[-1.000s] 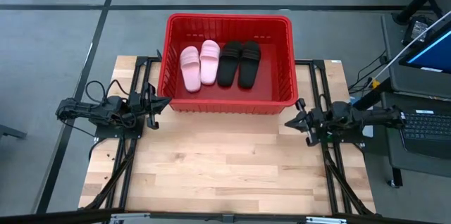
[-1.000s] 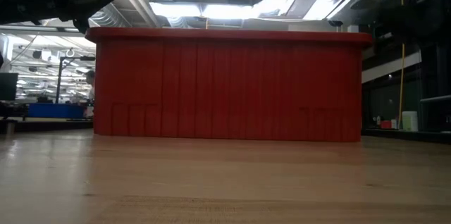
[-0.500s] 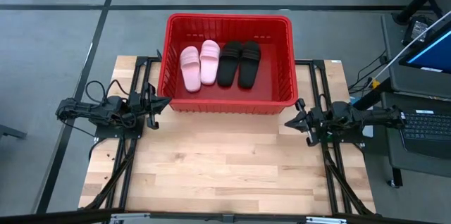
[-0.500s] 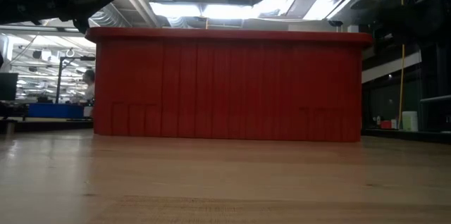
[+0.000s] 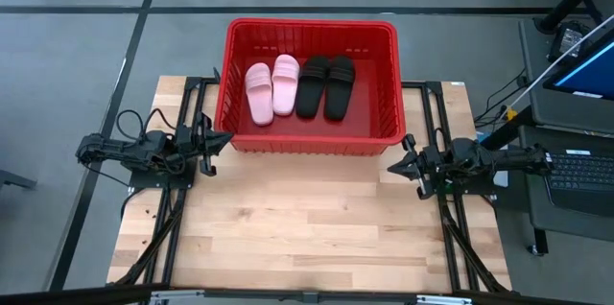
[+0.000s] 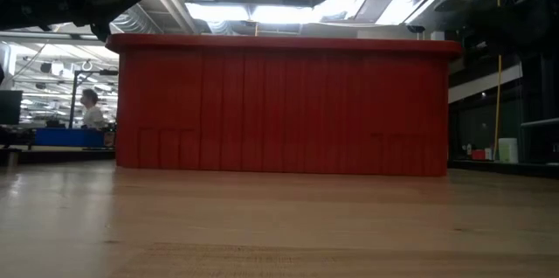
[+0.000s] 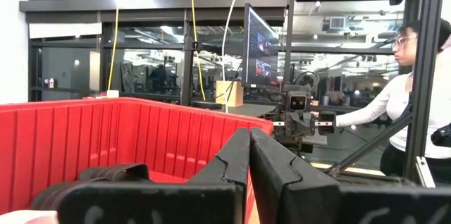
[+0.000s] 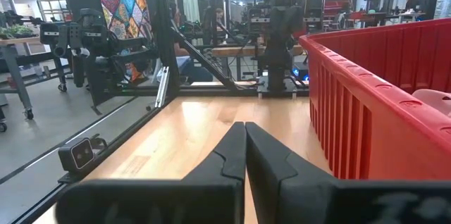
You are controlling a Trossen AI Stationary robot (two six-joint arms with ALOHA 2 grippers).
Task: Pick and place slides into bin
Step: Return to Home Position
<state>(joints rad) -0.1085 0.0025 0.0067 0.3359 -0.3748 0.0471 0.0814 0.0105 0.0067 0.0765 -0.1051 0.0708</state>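
pink slides (image 5: 266, 90) and black slides (image 5: 324, 85) side by side inside bin (image 5: 312, 25) — pink toward 9 o'clock, black toward 3 | bin at 12 o'clock edge of table (image 5: 307, 219) | left gripper (image 5: 209, 139) off bin's 8 o'clock corner, fingers pressed together, empty | right gripper (image 5: 395, 163) off 4 o'clock corner — clenched too, empty

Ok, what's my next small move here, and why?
Probably none: just end the episode. Both pink slides and both black slides lie inside the bin, and the left gripper and right gripper sit shut at opposite sides of the table, holding nothing.
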